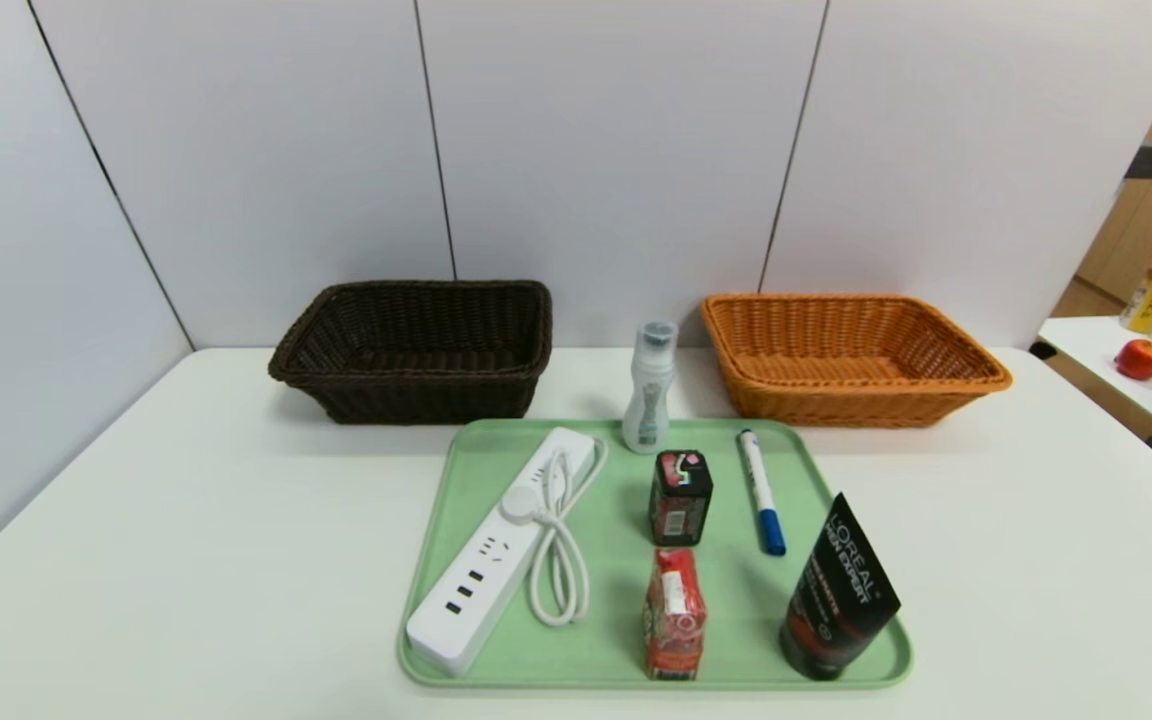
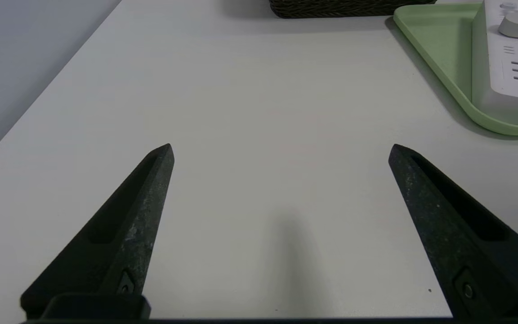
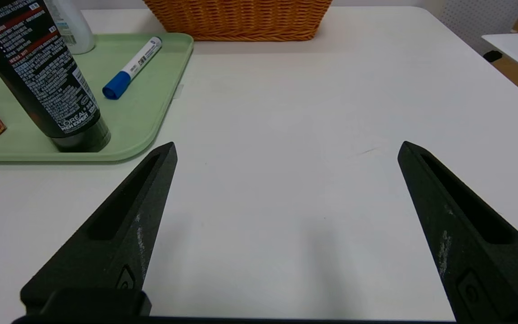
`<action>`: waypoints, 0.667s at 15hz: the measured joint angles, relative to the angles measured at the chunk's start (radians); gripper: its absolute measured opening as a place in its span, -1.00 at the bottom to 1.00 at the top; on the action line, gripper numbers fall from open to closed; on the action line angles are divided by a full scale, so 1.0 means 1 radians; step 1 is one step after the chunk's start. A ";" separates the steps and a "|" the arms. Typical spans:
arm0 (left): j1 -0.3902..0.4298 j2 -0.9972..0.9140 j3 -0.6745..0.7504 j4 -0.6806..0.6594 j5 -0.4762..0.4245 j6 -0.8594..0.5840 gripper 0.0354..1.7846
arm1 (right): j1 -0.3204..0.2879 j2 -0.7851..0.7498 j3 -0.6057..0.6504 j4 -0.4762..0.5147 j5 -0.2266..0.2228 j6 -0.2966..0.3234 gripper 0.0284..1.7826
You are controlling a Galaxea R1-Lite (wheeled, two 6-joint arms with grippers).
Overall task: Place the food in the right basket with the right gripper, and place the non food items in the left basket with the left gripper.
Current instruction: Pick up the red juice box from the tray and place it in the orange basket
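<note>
Operator, both pincers stand fully spread and empty over bare table: your left gripper beside the green tray, your right gripper off its opposite edge. Risk nearest the right pincer: the upright L'Oreal tube stands just ahead, between it and the red carton and the black carton, so a direct reach could topple it. Ahead of the left pincer lies the power strip, its cord liable to snag; farthest stand the dark basket and orange basket, neither holding anything visible
</note>
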 joint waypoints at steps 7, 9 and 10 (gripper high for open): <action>0.000 0.038 -0.154 0.063 -0.009 0.039 0.89 | 0.000 0.040 -0.155 0.074 0.039 -0.019 0.90; 0.000 0.139 -0.292 0.118 -0.011 0.038 0.89 | 0.000 0.139 -0.357 0.188 0.080 -0.020 0.90; 0.000 0.196 -0.358 0.142 -0.011 0.037 0.89 | 0.000 0.199 -0.456 0.243 0.099 -0.020 0.90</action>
